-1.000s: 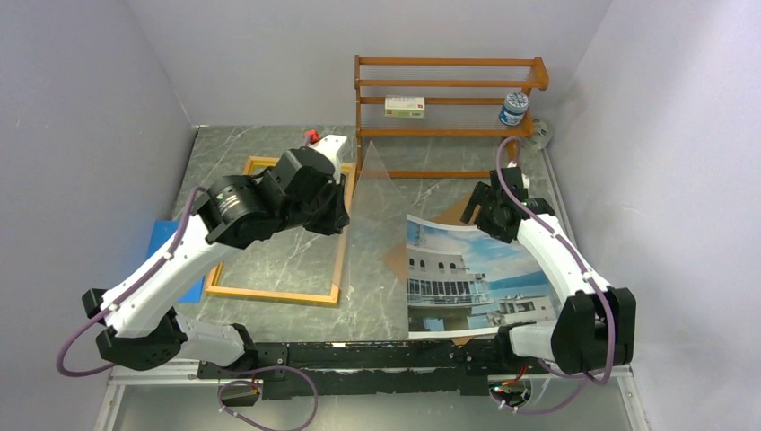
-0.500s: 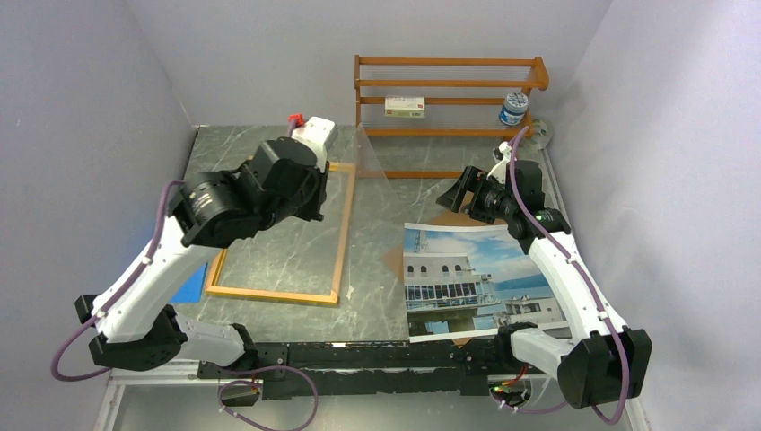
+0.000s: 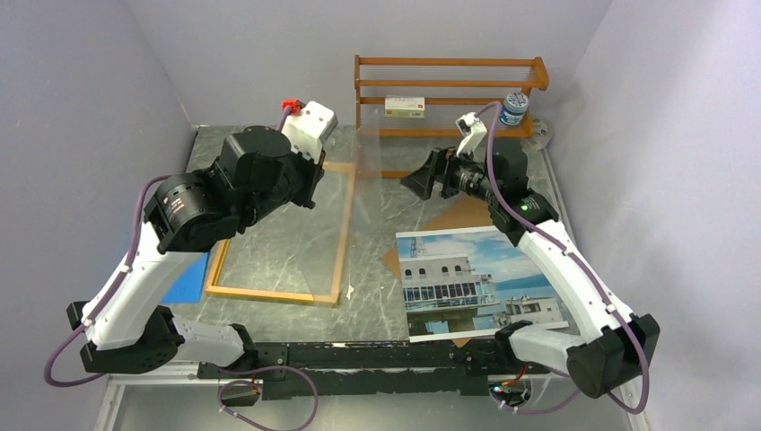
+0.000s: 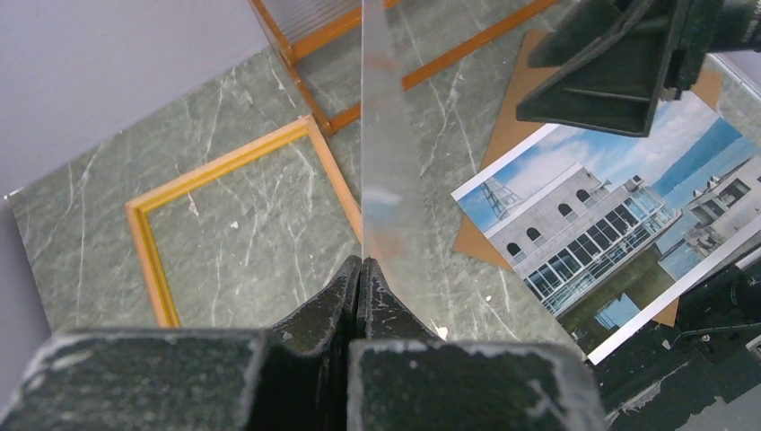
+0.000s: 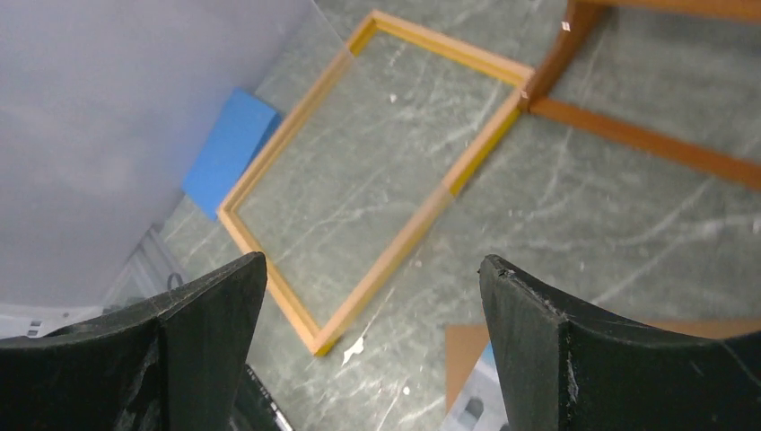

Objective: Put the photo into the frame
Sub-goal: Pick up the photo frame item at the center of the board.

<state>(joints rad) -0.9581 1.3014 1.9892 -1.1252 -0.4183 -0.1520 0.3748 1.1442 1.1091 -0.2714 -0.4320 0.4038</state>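
Frame (image 3: 269, 295) lies flat on the table's left side, empty and unmoved. Clear pane (image 4: 381, 162) is held near upright over the frame's right rail, higher than 1 second ago. Photo (image 3: 476, 278) now lies flat, picture up, on the board (image 3: 459, 213), right of the frame; its far corner was lifted before. Left gripper (image 4: 359, 278) remains clamped on the pane's edge. Right gripper (image 5: 372, 260) has left the photo and risen toward the pane, jaws wide apart.

Judgement: the photo is released but not yet in the frame.

Bright, even, diffuse light; shadows on the counter (image 3: 372, 310) are faint. A pale sheen streaks the clear pane (image 4: 381, 171). Near fingers (image 5: 179, 359) look slightly soft.
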